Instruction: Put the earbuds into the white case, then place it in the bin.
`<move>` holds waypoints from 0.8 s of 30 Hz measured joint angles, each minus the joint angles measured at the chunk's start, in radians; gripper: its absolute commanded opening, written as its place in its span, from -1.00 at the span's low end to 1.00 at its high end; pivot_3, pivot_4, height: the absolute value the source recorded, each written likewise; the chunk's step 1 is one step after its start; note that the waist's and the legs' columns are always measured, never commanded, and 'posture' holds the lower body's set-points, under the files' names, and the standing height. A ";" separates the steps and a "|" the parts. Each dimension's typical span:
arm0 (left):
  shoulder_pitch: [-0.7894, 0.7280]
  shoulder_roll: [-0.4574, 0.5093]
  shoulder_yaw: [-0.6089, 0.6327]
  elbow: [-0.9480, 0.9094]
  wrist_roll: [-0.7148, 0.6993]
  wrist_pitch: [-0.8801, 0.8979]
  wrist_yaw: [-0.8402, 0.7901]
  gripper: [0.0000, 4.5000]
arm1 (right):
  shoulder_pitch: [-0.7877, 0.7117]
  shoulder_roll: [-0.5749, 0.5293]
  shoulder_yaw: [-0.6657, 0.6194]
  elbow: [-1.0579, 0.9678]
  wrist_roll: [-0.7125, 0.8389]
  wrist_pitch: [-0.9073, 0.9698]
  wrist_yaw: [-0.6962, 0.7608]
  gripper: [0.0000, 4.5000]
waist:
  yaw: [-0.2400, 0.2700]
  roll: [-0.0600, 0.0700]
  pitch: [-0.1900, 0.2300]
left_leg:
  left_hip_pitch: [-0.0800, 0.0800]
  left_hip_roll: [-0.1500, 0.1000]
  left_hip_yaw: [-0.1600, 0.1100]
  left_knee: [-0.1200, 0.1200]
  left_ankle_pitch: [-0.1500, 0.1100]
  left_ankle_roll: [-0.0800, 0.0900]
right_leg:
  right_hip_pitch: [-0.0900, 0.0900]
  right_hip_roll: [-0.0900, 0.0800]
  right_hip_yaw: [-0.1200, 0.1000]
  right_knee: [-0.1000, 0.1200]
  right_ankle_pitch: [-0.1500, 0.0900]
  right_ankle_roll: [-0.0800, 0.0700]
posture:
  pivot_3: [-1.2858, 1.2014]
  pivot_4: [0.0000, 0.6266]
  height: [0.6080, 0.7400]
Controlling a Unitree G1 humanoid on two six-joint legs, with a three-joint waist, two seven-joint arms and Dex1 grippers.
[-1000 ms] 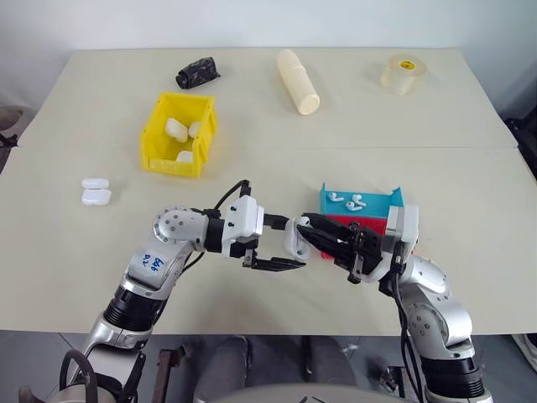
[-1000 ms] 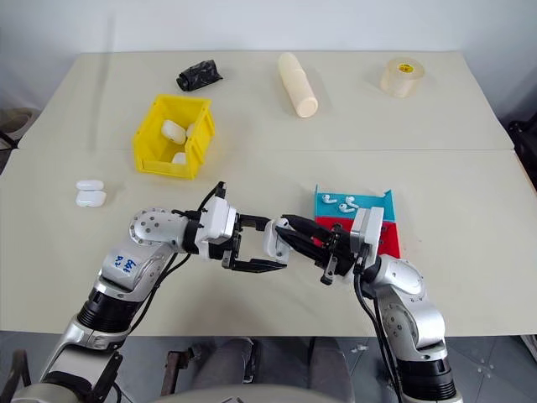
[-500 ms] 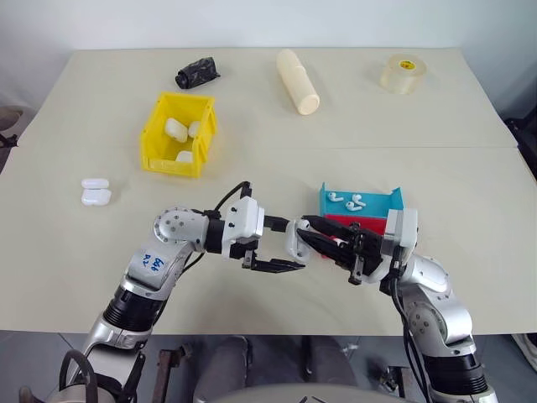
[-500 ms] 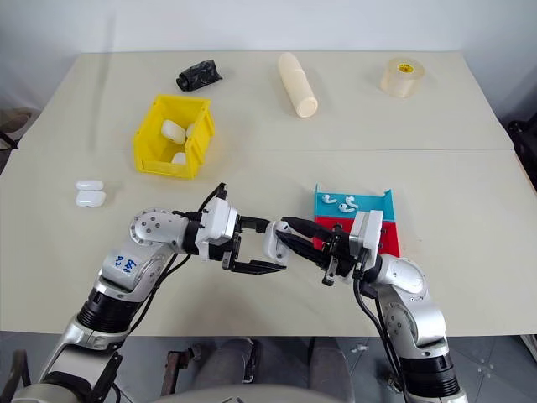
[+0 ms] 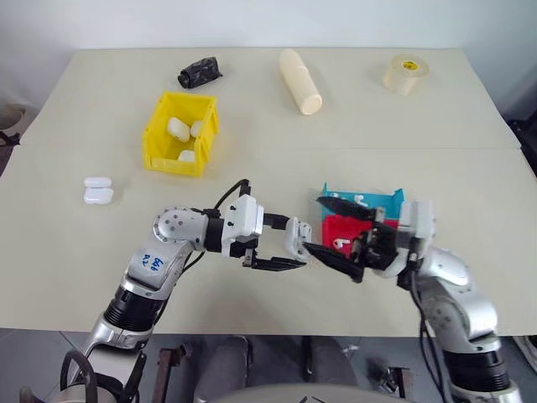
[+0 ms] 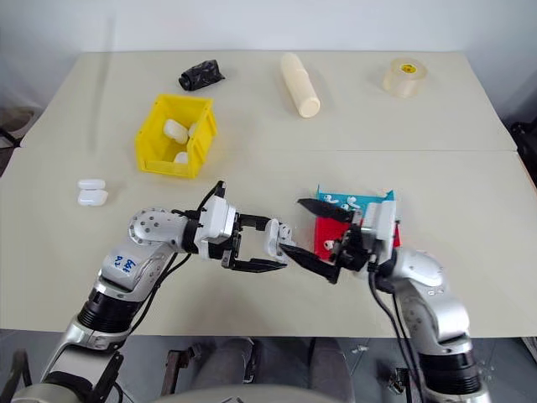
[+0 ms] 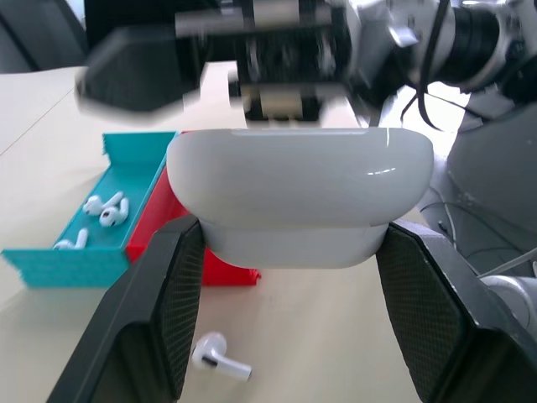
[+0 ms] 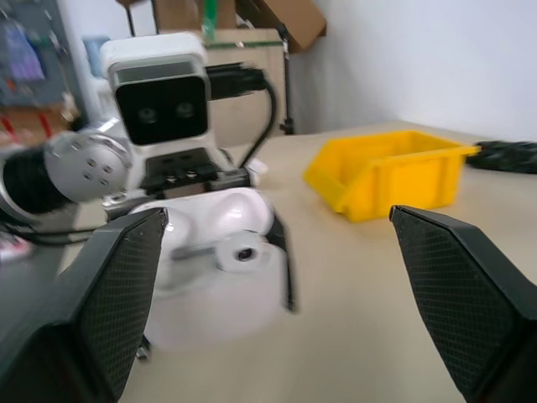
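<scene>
One case in hand: the white case sits pinched between the two black fingers of the left pincer, at mid-frame in the left eye view, above the counter.
Left pincer state: pressed onto the case's lower half from both sides; the lid half stands clear above the fingers.
Right pincer state: the right pincer is spread wide, holding nothing, just right of the case and pointing at it.
Earbuds: several earbuds lie in the teal tray, right of centre; one more lies loose on the counter beside the red tray.
Bin: the yellow bin, upper left, already holds several white cases; two more cases rest on the counter at far left.
How the case handles: I judge it light, rigid and glossy, so slippery; rounded sides give the fingers little purchase. Best held across its flat broad faces low on the body, leaving the hinge free.
How the earbuds handle: tiny, light, smooth, prone to squirting out of a grip; I would take one by the stem or across the head, gently.
</scene>
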 measured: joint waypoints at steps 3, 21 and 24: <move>0.016 0.021 0.001 -0.001 0.015 -0.013 0.007 0.23 | 0.073 -0.095 -0.106 0.022 -0.001 -0.007 0.049 0.98 | 0.000 0.000 0.000 | 0.000 0.000 0.000 0.000 0.000 0.000 | 0.001 0.000 0.000 0.000 0.000 0.000 | 0.03 -0.52 1.00; 0.050 0.005 -0.003 -0.002 0.053 -0.044 0.086 0.23 | 0.085 -0.224 -0.309 0.511 -0.177 -0.355 0.208 0.98 | -0.006 0.000 0.000 | 0.003 0.002 0.005 0.000 0.000 0.000 | 0.001 0.001 0.002 -0.001 0.000 0.000 | 0.03 -0.52 1.00; 0.053 -0.003 -0.003 -0.001 0.058 -0.051 0.097 0.23 | 0.017 -0.293 -0.235 0.454 -0.210 -0.237 0.174 0.98 | -0.007 0.001 0.000 | 0.003 0.002 0.005 0.000 0.000 0.000 | 0.001 0.001 0.002 -0.001 0.000 0.000 | 0.03 -0.52 1.00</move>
